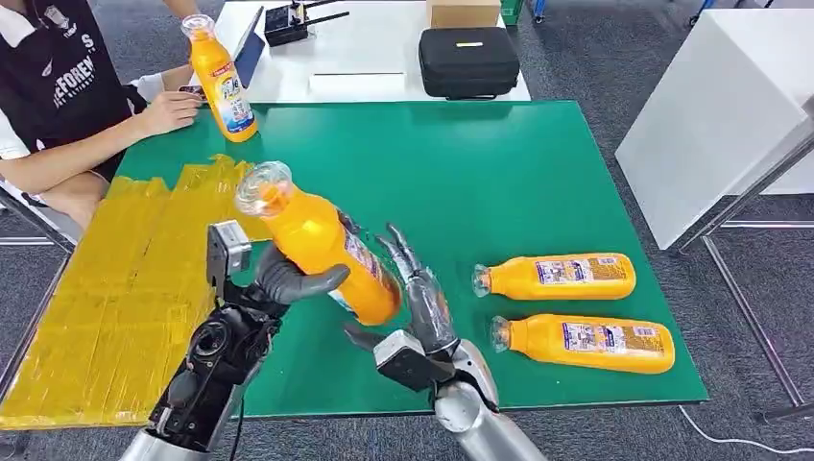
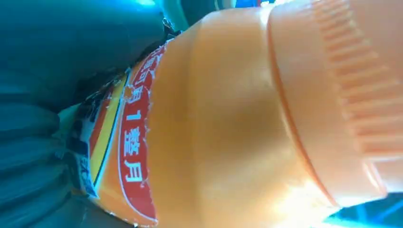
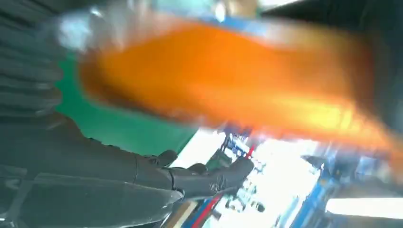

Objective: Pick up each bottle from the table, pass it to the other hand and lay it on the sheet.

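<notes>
In the head view the left hand (image 1: pixel 288 280) grips an orange bottle (image 1: pixel 317 240) around its lower body, thumb curled across the front, and holds it tilted above the green table (image 1: pixel 499 163) with its clear cap end up and away from the robot. The right hand (image 1: pixel 422 303) sits just beside the bottle's base, fingers straight and spread, pointing away from the robot; whether they touch the bottle cannot be told here.

The left wrist view brings what the head view lacks: the held bottle (image 2: pixel 228 123) up close, its ribbed section and a red and white label with printed characters. In the right wrist view the bottle (image 3: pixel 228 90) is a blurred orange streak, and the right hand's dark fingers (image 3: pixel 214 178) lie stretched out apart from it, holding nothing.

Left of the left hand a yellow sheet (image 1: pixel 115 298) covers the table's edge. Right of the right hand 2 more bottles (image 1: pixel 557 277) (image 1: pixel 586 343) lie on their sides, near each other. Beyond both hands a person's hand (image 1: pixel 173 110) rests by 1 upright bottle (image 1: pixel 223 82). A black case (image 1: pixel 468 60) stands on a white table (image 1: pixel 374 48) further off.
</notes>
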`<action>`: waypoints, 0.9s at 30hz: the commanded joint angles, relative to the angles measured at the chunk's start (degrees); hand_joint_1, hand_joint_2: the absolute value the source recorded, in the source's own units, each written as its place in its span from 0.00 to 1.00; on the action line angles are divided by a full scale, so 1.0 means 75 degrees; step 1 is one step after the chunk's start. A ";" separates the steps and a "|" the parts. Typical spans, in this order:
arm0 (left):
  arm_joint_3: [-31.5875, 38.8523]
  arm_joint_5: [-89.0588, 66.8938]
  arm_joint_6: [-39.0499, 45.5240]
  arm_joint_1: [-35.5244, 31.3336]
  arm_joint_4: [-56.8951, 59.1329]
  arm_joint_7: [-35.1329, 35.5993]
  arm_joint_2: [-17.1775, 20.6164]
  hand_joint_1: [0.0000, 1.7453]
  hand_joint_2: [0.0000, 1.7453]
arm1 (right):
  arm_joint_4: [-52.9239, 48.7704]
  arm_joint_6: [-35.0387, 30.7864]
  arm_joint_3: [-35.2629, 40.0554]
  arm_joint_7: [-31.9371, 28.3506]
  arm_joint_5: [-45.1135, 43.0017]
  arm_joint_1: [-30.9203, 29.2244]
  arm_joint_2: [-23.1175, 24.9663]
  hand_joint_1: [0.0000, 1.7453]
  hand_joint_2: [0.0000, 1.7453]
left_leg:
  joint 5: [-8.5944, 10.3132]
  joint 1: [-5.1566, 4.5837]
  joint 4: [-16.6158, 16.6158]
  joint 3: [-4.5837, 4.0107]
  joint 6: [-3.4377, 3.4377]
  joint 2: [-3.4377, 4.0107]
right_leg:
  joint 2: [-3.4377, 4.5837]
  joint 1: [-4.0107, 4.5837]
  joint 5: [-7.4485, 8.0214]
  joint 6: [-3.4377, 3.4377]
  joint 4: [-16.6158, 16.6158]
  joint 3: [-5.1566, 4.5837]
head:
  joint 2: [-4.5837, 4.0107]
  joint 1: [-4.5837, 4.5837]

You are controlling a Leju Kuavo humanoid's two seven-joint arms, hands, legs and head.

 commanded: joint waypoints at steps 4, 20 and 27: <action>0.0475 -0.0028 0.0122 -0.0066 -0.0107 -0.0131 0.0067 1.00 1.00 | -0.0582 -0.0693 -0.0314 0.0015 0.0182 0.0167 -0.0324 0.00 1.00 | -0.0010 0.0001 -0.0002 0.0026 -0.0010 -0.0004 | -0.0014 0.0004 -0.0011 -0.0008 -0.0001 0.0026 | 0.0000 0.0003; 0.1800 -0.9507 0.6080 -0.0830 0.1689 0.0428 0.0811 1.00 1.00 | -0.3327 -0.1532 -0.2376 0.3182 0.6354 0.1557 -0.1651 0.00 1.00 | -0.0026 -0.0003 0.0002 0.0052 -0.0016 -0.0012 | -0.0024 0.0001 -0.0031 -0.0012 0.0005 0.0053 | 0.0000 0.0003; 0.1789 -0.9509 0.6106 -0.0808 0.1694 0.0407 0.0770 1.00 1.00 | -0.3312 -0.1540 -0.2327 0.3183 0.6355 0.1564 -0.1605 0.00 1.00 | -0.0029 0.0003 0.0006 0.0065 -0.0008 -0.0010 | -0.0030 0.0008 -0.0030 -0.0016 0.0008 0.0066 | 0.0000 0.0003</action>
